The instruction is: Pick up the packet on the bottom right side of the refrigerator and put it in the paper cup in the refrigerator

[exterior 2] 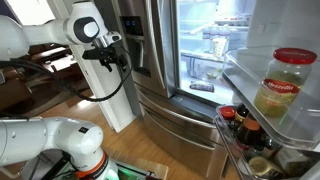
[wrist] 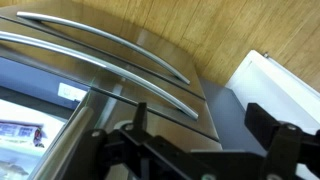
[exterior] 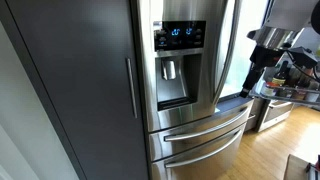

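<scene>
Gripper (wrist: 200, 125) jaws spread, empty, hanging over refrigerator (wrist: 150, 97) drawer handles (wrist: 110, 35); one door open, interior lit, red-lidded jar (exterior 2: 283, 85) on door shelf (exterior 2: 245, 78).

The arm (exterior 2: 40, 30) was white with rounded, glossy joints; the gripper (exterior 2: 115, 60) black; a black cable (exterior 2: 112, 93) trailed off.

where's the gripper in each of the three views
Exterior view: gripper at right of centre, hanging beside the refrigerator, near the top drawer.
Exterior view: gripper at upper left, left of the lit open interior.
Wrist view: gripper along the bottom edge, fingers spread.
Shared landmark: curved drawer handles.
</scene>
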### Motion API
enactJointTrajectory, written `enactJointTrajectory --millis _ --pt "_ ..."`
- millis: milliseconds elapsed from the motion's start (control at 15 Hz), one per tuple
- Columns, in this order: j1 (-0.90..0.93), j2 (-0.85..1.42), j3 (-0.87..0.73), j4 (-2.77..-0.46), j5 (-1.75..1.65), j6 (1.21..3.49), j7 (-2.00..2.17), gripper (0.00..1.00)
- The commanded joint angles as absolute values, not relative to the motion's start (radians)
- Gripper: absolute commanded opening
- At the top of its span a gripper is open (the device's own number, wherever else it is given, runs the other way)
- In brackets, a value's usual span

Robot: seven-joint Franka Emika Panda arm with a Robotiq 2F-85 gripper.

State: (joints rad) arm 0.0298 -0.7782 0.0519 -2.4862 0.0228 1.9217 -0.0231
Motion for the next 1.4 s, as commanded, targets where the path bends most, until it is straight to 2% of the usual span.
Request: enactJointTrajectory --millis 0,1133,1333 --pt "0.037 -0.777 0.047 -2.484 0.018 1.920 -0.018 1.00" --pt "0.022 -0.771 0.044 -2.491 0.000 1.940 -0.017 1.00" --pt "-0.010 -0.782 -0.016 -2.529 -0.038 1.986 -0.072 1.00"
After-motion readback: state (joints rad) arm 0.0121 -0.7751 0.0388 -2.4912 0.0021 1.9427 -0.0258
